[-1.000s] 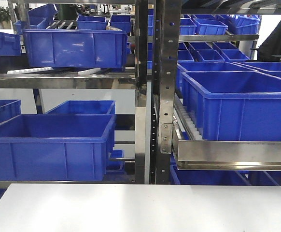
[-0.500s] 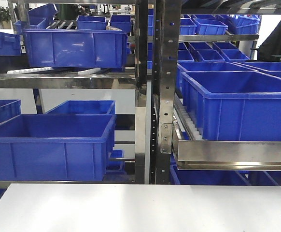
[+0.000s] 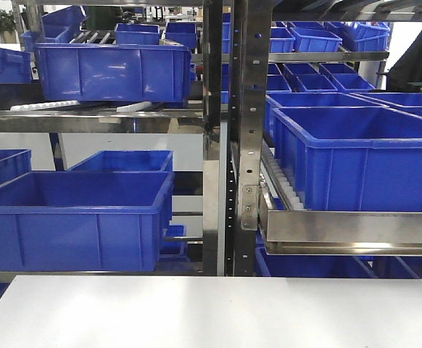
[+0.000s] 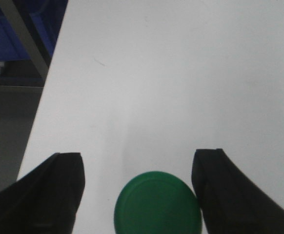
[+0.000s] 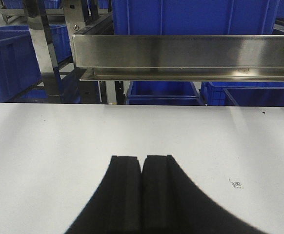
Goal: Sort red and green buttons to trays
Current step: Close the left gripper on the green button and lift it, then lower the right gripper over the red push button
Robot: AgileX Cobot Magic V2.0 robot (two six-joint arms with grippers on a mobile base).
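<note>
In the left wrist view a green button [image 4: 157, 204] with a domed cap lies on the white table [image 4: 171, 73]. My left gripper [image 4: 138, 155] is open and straddles it. The button sits close against the right finger [image 4: 230, 195] and well apart from the left finger [image 4: 49, 195]. In the right wrist view my right gripper [image 5: 142, 157] is shut with nothing between its fingers, low over the bare table [image 5: 44, 146]. The red button and both trays are out of view. Neither gripper shows in the front view.
Steel shelving [image 3: 229, 145] stands behind the table [image 3: 211, 312], loaded with deep blue crates [image 3: 73, 217] [image 3: 363, 156]. A steel shelf rail [image 5: 181, 51] runs just past the table's far edge. The table's left edge [image 4: 47, 102] lies near the left gripper. A small printed marker [image 5: 235, 184] lies on the tabletop.
</note>
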